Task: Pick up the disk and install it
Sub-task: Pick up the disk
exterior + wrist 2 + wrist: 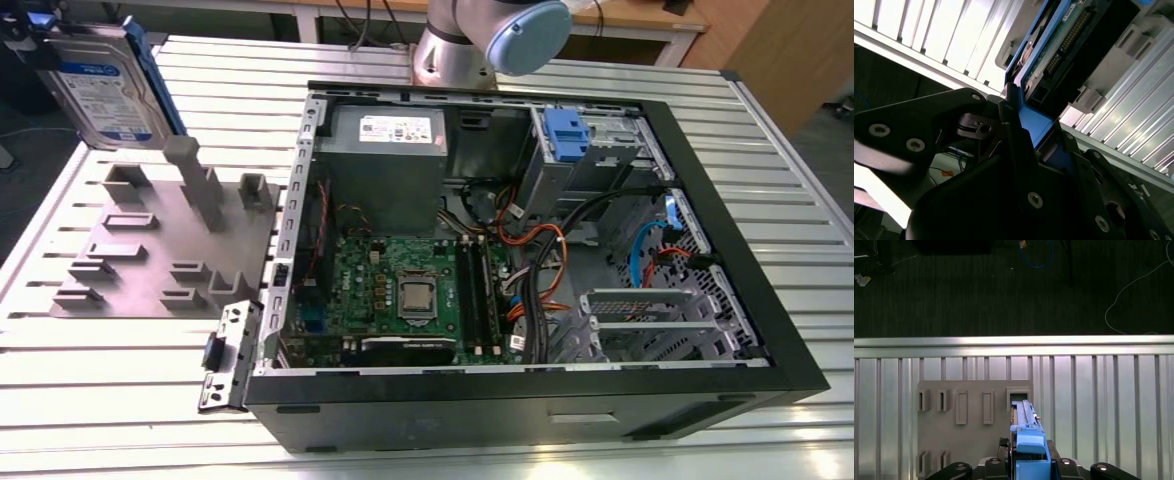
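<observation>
The disk (107,90), a silver drive with a white-and-blue label and blue edge frame, hangs upright at the exterior view's far left, lifted above the grey slotted holder plate (147,250). My gripper (51,28) is shut on its upper end. In the first wrist view the disk (1026,427) shows edge-on, over the plate's empty slot (1018,396), held by my gripper (1029,465). In the second wrist view black fingers (1019,165) clamp the blue frame, and the disk's connector side (1064,45) shows beyond them.
An open black computer case (534,400) lies on the slatted aluminium table (774,180). Inside are the motherboard, cables, a grey metal box with a white sticker (384,140) and a blue latch at the drive bay (566,135). The table edge (1014,342) borders dark floor.
</observation>
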`<state>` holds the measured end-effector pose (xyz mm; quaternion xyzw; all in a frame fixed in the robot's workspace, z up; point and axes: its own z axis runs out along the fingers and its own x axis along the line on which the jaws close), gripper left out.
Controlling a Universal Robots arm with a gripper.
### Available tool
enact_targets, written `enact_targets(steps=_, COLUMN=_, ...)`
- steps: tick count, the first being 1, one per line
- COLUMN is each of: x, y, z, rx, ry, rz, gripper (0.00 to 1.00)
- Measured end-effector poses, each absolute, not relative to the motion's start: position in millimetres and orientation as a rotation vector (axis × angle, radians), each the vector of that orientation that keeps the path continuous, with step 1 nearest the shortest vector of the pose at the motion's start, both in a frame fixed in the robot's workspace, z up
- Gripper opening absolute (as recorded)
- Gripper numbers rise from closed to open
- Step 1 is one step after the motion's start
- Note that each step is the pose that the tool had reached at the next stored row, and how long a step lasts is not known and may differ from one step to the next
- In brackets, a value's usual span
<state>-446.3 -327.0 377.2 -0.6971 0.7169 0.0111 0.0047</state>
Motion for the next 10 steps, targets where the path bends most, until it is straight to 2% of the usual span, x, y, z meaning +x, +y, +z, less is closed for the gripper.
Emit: enact_targets(steps=10, x=-446.3, y=-327.0, z=380.1, rx=-2.184, ry=2.245, rz=0.035, gripper=0.36)
